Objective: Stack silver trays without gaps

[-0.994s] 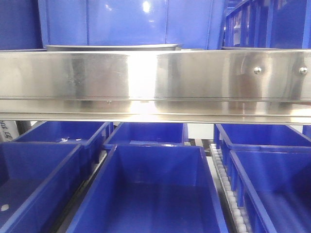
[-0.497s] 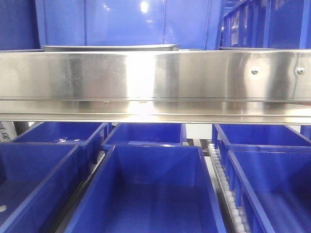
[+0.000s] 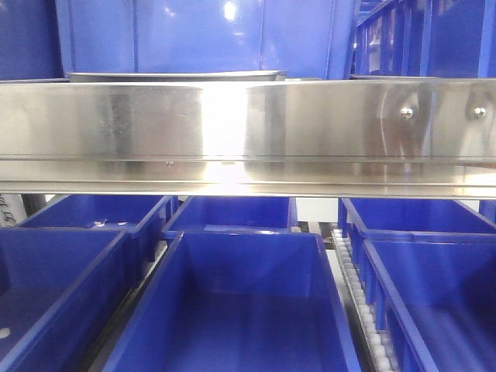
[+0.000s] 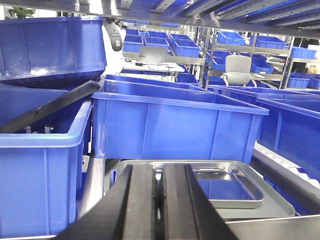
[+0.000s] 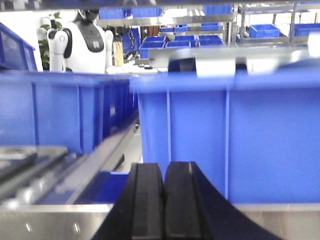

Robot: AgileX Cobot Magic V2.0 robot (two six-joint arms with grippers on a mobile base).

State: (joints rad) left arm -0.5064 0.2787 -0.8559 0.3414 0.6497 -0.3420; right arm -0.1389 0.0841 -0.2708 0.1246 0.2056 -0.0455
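Note:
In the left wrist view, a silver tray (image 4: 227, 186) lies on top of a second silver tray (image 4: 276, 208), whose rim shows in front and to the right. Both sit on the shelf in front of a blue bin (image 4: 175, 125). My left gripper (image 4: 159, 169) is shut and empty, just short of the trays' near left part. In the front view only the thin front rim of a tray (image 3: 174, 76) shows above the steel rail (image 3: 248, 124). My right gripper (image 5: 163, 167) is shut with nothing in it, facing a blue bin (image 5: 230, 135). A blurred tray edge (image 5: 22, 161) lies to its left.
Deep blue bins (image 3: 232, 310) fill the lower shelf under the rail, with a roller track (image 3: 358, 298) between them. More bins (image 4: 40, 145) stand left of the trays, one tilted above (image 4: 50, 47). A white humanoid robot (image 5: 82, 45) stands far behind.
The front view looks the same as a second ago. Nothing has visibly moved.

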